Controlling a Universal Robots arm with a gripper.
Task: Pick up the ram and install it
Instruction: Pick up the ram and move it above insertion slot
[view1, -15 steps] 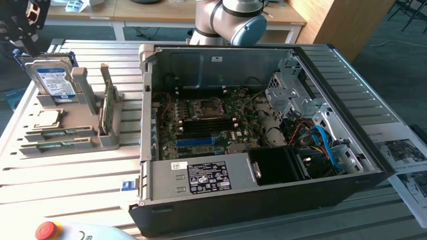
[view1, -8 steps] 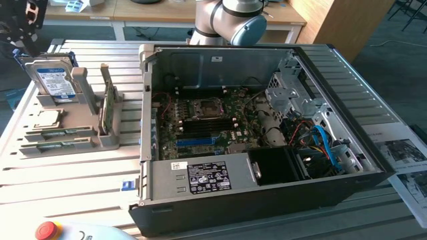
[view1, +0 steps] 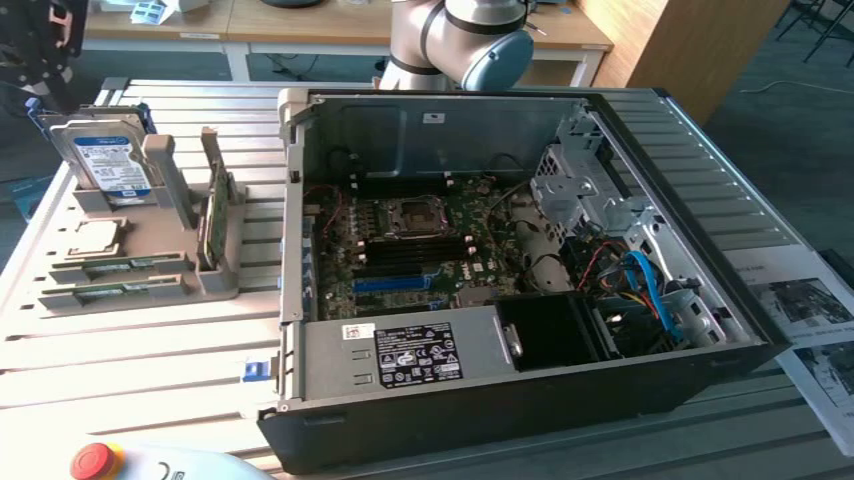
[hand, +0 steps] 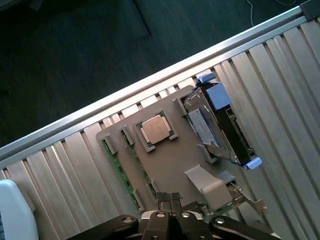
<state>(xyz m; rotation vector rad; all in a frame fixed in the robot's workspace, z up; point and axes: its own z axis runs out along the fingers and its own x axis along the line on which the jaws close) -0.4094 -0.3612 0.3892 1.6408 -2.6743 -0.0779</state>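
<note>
Hovering over the grey holder (hand: 170, 160), the gripper (hand: 170, 197) has its fingers (hand: 162, 196) pressed together with nothing between them. The ram (hand: 120, 170) lies in a slot along the holder's outer edge, well below the fingertips. It is a long, thin green stick, and the exterior view (view1: 114, 293) shows its small dark chips and pale patches.

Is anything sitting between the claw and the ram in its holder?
Nothing visible does. The shut claw hangs above the grey holder, and the ram lies uncovered in its slot along the holder's edge, near the CPU.
</note>
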